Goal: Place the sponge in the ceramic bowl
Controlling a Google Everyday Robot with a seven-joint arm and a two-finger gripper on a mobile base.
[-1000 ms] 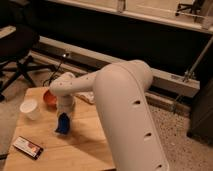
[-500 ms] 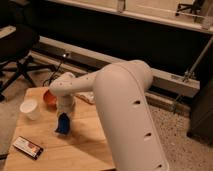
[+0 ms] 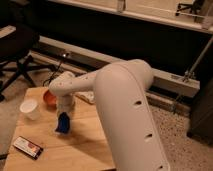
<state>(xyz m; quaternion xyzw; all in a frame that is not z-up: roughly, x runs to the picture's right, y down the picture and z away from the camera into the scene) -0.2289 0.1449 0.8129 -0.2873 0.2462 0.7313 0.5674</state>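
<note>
The end effector (image 3: 63,115) hangs over the middle-left of the wooden surface (image 3: 87,139), pinching the blue sponge (image 3: 62,125) on end, just beside and nearer than the orange-red ceramic bowl (image 3: 49,99) by the far edge. Open wood lies right of the sponge and toward the near edge, while a white cup (image 3: 30,108) stands near the left edge and a flat dark box (image 3: 28,147) lies at the near-left corner. Speckled floor (image 3: 185,135) lies off the right edge, with an office chair (image 3: 15,50) at far left.

Office chair (image 3: 19,47) on speckled floor (image 3: 176,134), dark wall (image 3: 100,32) behind.
</note>
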